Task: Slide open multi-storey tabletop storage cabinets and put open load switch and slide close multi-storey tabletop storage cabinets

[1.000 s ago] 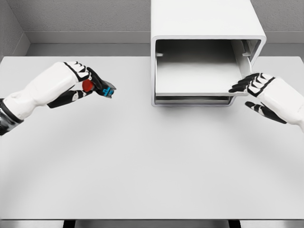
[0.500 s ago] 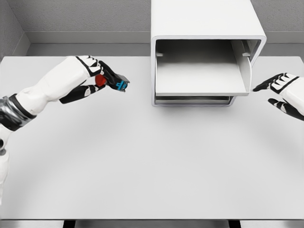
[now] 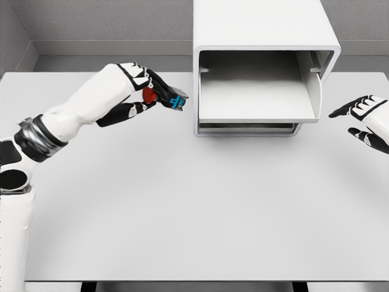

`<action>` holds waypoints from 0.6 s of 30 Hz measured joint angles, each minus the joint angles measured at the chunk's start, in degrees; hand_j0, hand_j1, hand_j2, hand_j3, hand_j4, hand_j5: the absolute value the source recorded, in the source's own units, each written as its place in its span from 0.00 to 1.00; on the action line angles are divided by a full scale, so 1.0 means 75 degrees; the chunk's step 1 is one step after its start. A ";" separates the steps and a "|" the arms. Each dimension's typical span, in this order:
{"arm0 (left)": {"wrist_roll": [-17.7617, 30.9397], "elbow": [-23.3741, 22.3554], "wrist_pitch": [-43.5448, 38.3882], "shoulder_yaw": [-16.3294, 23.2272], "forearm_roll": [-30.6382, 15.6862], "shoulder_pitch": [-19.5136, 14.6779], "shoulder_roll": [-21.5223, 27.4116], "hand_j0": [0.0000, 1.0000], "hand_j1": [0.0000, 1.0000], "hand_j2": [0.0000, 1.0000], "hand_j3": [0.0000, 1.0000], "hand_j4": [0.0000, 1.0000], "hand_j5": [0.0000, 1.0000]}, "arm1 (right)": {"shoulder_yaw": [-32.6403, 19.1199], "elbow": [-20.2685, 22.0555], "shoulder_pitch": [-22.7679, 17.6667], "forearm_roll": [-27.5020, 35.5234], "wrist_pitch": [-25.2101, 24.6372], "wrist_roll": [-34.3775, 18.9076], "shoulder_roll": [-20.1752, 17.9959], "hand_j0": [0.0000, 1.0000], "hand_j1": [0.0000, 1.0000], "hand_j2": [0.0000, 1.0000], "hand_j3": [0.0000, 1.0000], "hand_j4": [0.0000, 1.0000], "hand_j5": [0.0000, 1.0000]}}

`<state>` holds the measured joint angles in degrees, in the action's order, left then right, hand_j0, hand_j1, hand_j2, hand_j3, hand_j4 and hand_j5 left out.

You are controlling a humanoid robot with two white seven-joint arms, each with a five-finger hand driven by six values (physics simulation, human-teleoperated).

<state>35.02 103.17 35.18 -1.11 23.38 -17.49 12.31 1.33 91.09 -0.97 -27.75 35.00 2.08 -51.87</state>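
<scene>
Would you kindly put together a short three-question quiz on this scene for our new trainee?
1. True or false: the drawer of the storage cabinet is slid open.
2. Which hand grasps the load switch? A) left hand B) right hand C) neither
3. Fill in: the right hand hovers beside the cabinet on its ____ side in the picture, touching nothing.

Key: 1 true; 2 A; 3 right.
</scene>
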 measured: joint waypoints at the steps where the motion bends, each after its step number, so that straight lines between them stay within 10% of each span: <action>1: 0.0001 -0.0002 0.0000 0.0020 0.0008 -0.0012 -0.0056 0.46 0.46 0.46 0.46 0.46 0.46 | 0.0000 -0.0010 0.0000 0.0000 0.0000 0.0000 0.0000 0.67 0.67 0.67 0.67 0.67 0.67; 18: 0.0000 -0.0025 -0.0002 0.0284 0.0648 -0.0234 -0.1187 0.46 0.46 0.46 0.46 0.46 0.46 | 0.0042 -0.0044 -0.0094 -0.0008 0.0000 0.0000 0.0029 0.69 0.69 0.69 0.69 0.69 0.69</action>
<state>35.03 102.98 35.17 1.02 28.24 -19.25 3.41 1.65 90.76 -1.67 -27.81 35.00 2.08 -51.65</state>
